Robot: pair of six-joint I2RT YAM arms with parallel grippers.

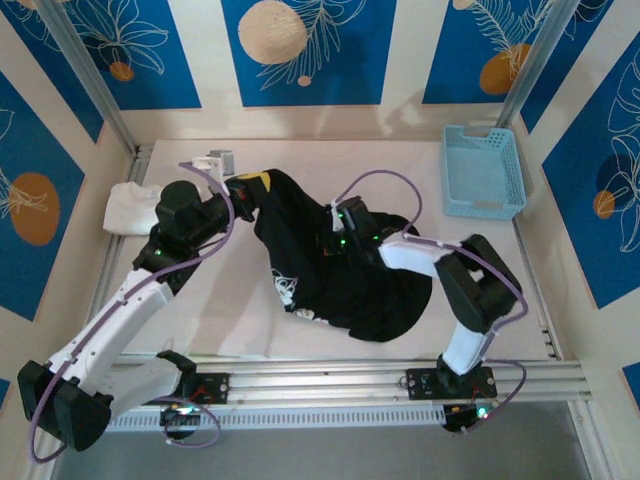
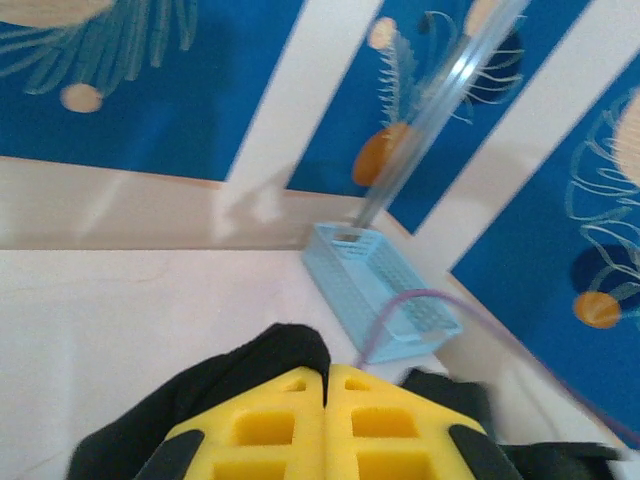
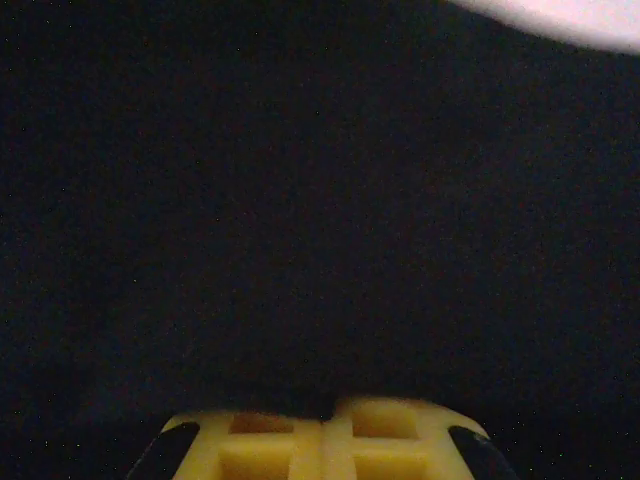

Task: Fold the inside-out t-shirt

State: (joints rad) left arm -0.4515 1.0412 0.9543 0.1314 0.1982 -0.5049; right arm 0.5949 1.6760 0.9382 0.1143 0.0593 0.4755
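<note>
The inside-out t-shirt [image 1: 345,285] lies crumpled in the middle of the table, black, with a small whitish mark [image 1: 288,291] near its left edge. My left gripper [image 1: 254,187] holds the shirt's upper left corner. In the left wrist view its yellow fingers [image 2: 328,372] are pressed together with black cloth [image 2: 250,385] pinched between them and lifted off the table. My right gripper [image 1: 326,236] is down on the shirt's middle. In the right wrist view it [image 3: 325,405] is shut, with a fold of the black fabric [image 3: 320,200] caught at its tips.
A light-blue basket [image 1: 483,172] stands at the back right, also seen as a basket [image 2: 385,295] beyond the left fingers. A white t-shirt [image 1: 130,208] lies bunched at the left edge beside the left arm. Bare table [image 1: 390,155] stretches behind the black shirt.
</note>
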